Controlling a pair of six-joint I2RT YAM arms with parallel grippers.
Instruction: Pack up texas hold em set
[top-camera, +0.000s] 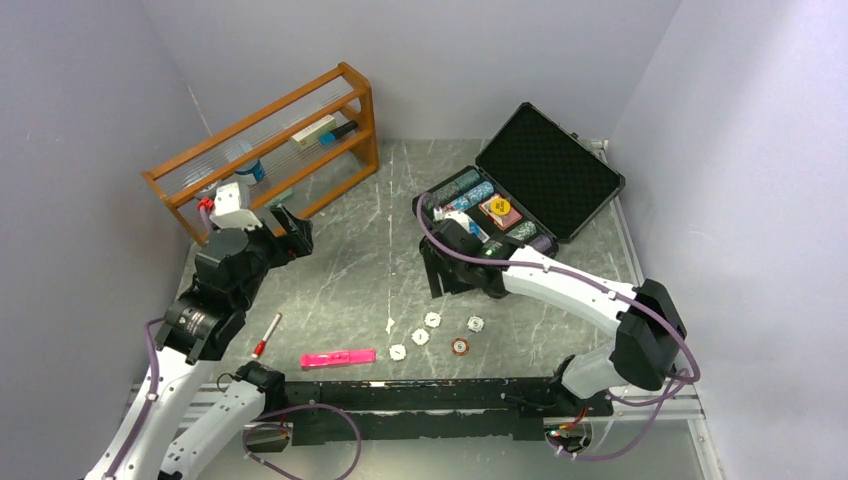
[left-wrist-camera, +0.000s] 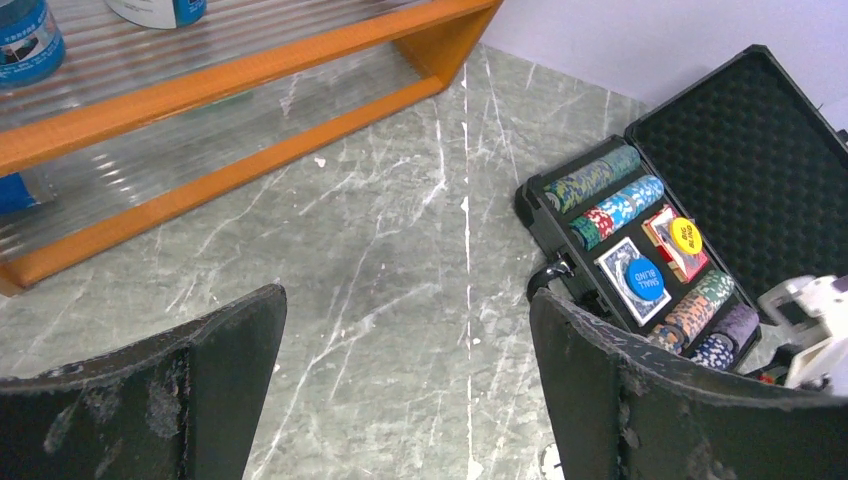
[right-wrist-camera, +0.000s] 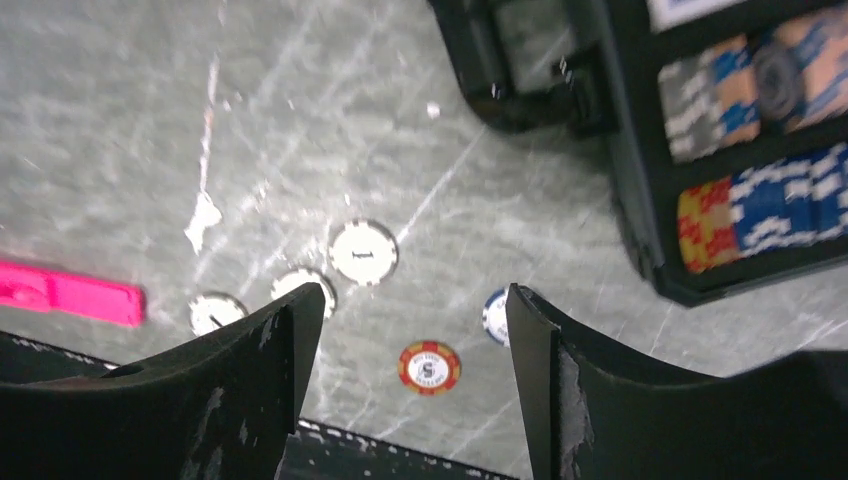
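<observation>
The black case lies open at the back right, lid up. Its tray holds multicoloured chip stacks, card decks and a yellow button; the left wrist view shows the case lid, a blue button and the yellow button. Loose white discs and a red chip lie on the table in front. My right gripper hovers open and empty above them, just in front of the case; its wrist view shows the red chip between the fingers, white discs and a blue-edged chip. My left gripper is open and empty.
A wooden rack with bottles stands at the back left, close to my left gripper. A pink marker and a red-tipped pen lie near the front edge. A small white scrap lies by the discs. Grey walls close in on three sides.
</observation>
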